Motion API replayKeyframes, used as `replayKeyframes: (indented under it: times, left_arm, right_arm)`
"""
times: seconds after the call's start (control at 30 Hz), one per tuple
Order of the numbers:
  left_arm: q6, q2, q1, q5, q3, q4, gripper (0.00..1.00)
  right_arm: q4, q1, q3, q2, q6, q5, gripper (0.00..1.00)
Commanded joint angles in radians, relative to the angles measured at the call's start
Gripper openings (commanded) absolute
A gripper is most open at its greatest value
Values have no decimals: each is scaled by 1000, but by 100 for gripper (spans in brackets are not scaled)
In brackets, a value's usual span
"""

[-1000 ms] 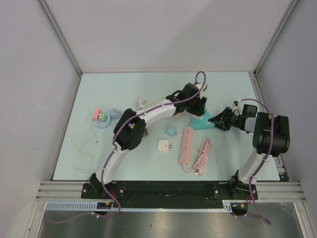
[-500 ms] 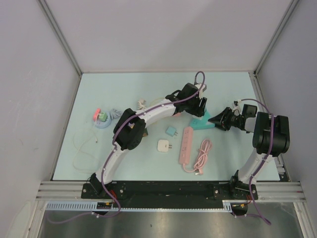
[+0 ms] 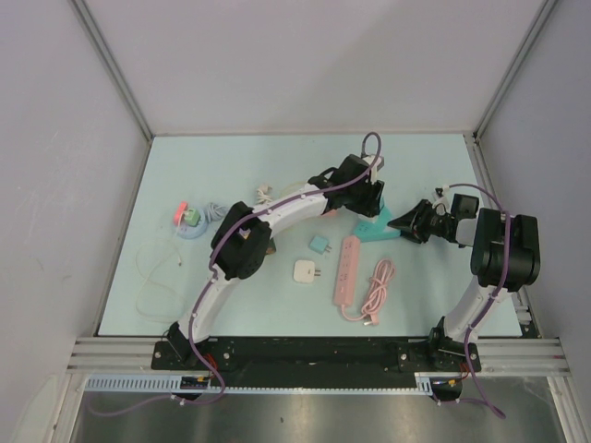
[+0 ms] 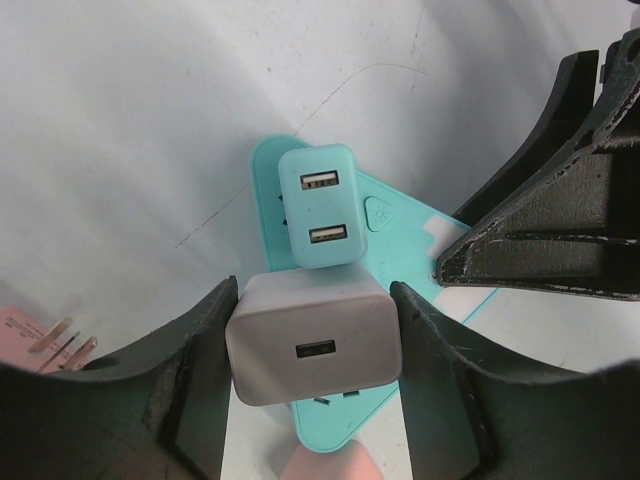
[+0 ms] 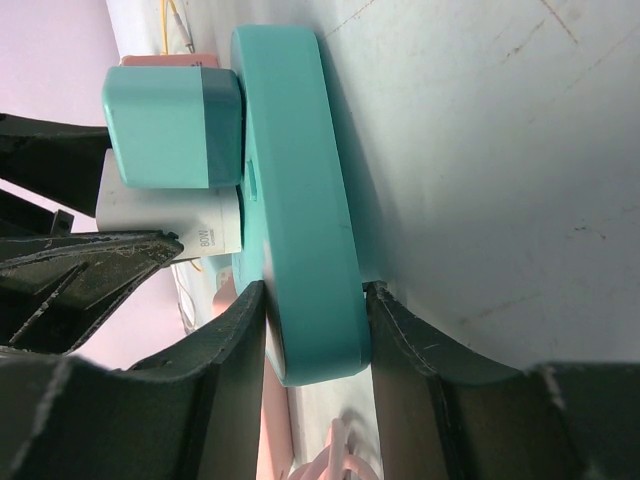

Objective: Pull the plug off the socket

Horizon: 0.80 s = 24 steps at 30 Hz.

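Observation:
A white plug [image 4: 313, 338] and a teal plug [image 4: 319, 207] stand side by side on a teal socket strip [image 4: 400, 240]. My left gripper [image 4: 312, 300] reaches down over the strip, its fingers pressed against both sides of the white plug. From the right, my right gripper [image 5: 315, 300] is shut on the end of the socket strip [image 5: 300, 200], which is held up off the table. In the right wrist view the white plug [image 5: 170, 215] looks seated against the strip. From above, the left gripper [image 3: 367, 205] hides most of both plugs; the right gripper [image 3: 399, 222] sits beside it.
A pink power strip [image 3: 346, 270] and a coiled pink cable [image 3: 377, 288] lie just in front of the teal strip. A white charger [image 3: 306, 271] and a small teal charger [image 3: 319, 245] lie left of them. A blue-and-pink object [image 3: 189, 221] and a thin pale cable [image 3: 152, 277] sit far left.

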Motion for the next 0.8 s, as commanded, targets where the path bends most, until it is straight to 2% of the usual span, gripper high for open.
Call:
replayKeyframes:
  times: [0.0,0.2,0.4,0.57,0.77]
  left_arm:
    - [-74,-123,20,45,9,-11,0]
    - [-95,-138,23,22,3,6,0]
    - [-36,-111,-52,-69,3,-20,0]
    - [-133,-154,10,101,-34,53,0]
    - [-136,-200,36,75,-46,46,1]
  right_arm:
    - [-64,6,-16,49,-55,230,15]
    - [-64,7,-17,49,-55,236,14]
    - [-64,9,-17,49,-55,240,13]
    - [-65,10,-16,46,-55,240,13]
    - [-65,12,-16,45,-55,247,12]
